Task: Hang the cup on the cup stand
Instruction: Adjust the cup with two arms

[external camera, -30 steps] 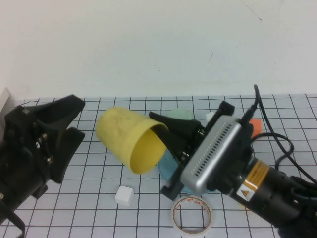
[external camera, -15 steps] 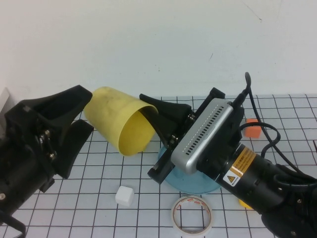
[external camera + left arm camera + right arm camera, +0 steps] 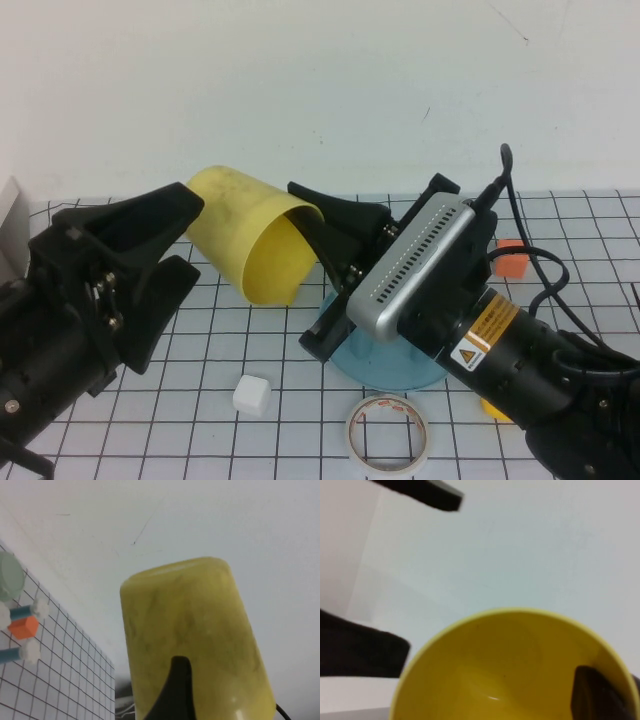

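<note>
While right gripper [image 3: 312, 222] clamps cup [image 3: 245, 235], left gripper [image 3: 165, 240] gapes; stand [image 3: 385, 362] mostly hidden.

The cup [image 3: 252, 235] is bright yellow. The left gripper [image 3: 165, 235] and right gripper [image 3: 318, 222] are black. The stand [image 3: 385, 358] is light blue. The table [image 3: 230, 330] is white with a dark grid pattern. The cube [image 3: 252, 395] is white, the block [image 3: 510, 258] orange, the tape roll [image 3: 389, 432] off-white.

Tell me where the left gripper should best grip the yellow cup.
Probably its closed base, coming from the robot's left. The cup lies tilted in the air, its base toward the open left gripper; the right gripper already pinches the rim at the mouth.
</note>
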